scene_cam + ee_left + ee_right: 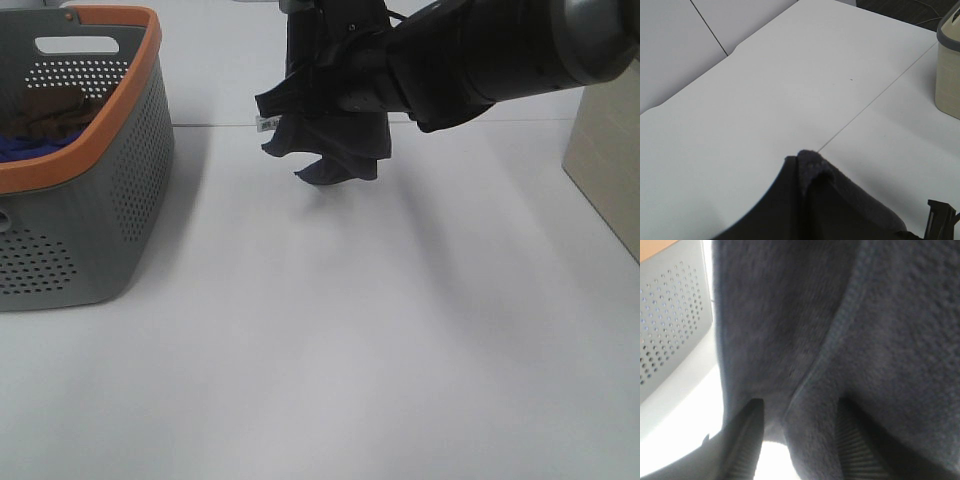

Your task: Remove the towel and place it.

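Note:
The dark navy towel point(330, 140) hangs bunched in the air above the far middle of the white table, its small white tag point(265, 124) sticking out to the left. My right gripper point(352, 100) reaches across from the right and is shut on the towel's upper part. In the right wrist view its fingers point(747, 440) clamp a thick fold of the towel point(850, 330). My left gripper point(300, 85) is high above the table, out of the head camera's view. In the left wrist view the towel point(840, 210) covers its fingers, apparently held.
A grey perforated basket point(110, 170) with an orange rim stands at the left and holds a brown cloth point(50, 108) and a bright blue cloth point(30, 145). A beige box point(610, 160) stands at the right edge, and it also shows in the left wrist view point(947, 75).

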Controlling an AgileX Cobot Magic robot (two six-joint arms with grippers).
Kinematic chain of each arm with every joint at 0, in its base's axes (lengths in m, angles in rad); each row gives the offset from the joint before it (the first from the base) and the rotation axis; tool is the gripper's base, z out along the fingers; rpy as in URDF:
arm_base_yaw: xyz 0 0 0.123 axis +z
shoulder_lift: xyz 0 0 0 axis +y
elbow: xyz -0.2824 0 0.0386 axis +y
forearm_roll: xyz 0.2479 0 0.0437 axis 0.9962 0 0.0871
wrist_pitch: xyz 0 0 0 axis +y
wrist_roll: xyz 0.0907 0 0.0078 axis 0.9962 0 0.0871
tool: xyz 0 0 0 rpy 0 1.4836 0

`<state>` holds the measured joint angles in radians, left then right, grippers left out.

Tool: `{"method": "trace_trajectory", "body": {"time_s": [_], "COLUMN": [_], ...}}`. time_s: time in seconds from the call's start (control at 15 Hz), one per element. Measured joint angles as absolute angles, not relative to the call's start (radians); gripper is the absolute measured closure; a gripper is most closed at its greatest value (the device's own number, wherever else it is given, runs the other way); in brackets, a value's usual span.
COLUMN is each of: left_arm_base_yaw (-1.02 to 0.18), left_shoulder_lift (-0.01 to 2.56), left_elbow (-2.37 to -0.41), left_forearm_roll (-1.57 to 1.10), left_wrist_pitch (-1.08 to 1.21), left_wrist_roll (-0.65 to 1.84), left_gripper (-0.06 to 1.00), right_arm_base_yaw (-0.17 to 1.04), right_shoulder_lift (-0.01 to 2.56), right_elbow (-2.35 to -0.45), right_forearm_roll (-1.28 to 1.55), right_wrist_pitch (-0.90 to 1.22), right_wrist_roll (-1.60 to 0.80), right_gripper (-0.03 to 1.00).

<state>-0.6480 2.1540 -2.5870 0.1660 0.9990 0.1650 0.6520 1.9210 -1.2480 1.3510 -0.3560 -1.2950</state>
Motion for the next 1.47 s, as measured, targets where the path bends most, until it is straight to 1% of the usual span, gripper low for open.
{"method": "trace_trajectory", "body": {"time_s": [0.2,0.4,0.53,0.6,0.73,1.0,1.07,1.27,1.47], "left_arm_base_yaw": [-0.648,-0.648,-0.648,-0.648,-0.648,-0.648,-0.645,-0.614,-0.587], "left_shoulder_lift": [2.154,2.154,2.154,2.154,2.154,2.154,2.154,2.154,2.154], "left_elbow": [-2.587,-2.587,-2.587,-2.587,-2.587,-2.587,-2.587,-2.587,-2.587], "left_forearm_roll": [0.16,0.155,0.155,0.155,0.155,0.154,0.154,0.128,0.089], "left_wrist_pitch": [0.999,0.999,0.999,1.0,1.021,1.08,1.082,1.082,1.082], "left_wrist_roll": [0.165,0.142,0.122,0.12,0.12,0.12,0.12,0.121,0.121], "left_gripper": [0.94,0.94,0.94,0.94,0.94,0.94,0.94,0.94,0.94], "right_arm_base_yaw": [0.652,0.652,0.652,0.652,0.652,0.652,0.652,0.652,0.652], "right_shoulder_lift": [1.921,1.921,1.922,1.922,1.922,1.922,1.919,1.91,1.909], "right_elbow": [-1.28,-1.293,-1.308,-1.32,-1.33,-1.33,-1.33,-1.33,-1.33], "right_forearm_roll": [1.352,1.378,1.378,1.378,1.392,1.451,1.503,1.711,1.741], "right_wrist_pitch": [-0.359,-0.428,-0.461,-0.464,-0.519,-0.607,-0.61,-0.603,-0.635], "right_wrist_roll": [-1.217,-1.033,-0.935,-0.909,-0.895,-0.909,-0.946,-1.224,-1.305], "right_gripper": [0.57,0.56,0.51,0.47,0.44,0.44,0.44,0.45,0.45]}}
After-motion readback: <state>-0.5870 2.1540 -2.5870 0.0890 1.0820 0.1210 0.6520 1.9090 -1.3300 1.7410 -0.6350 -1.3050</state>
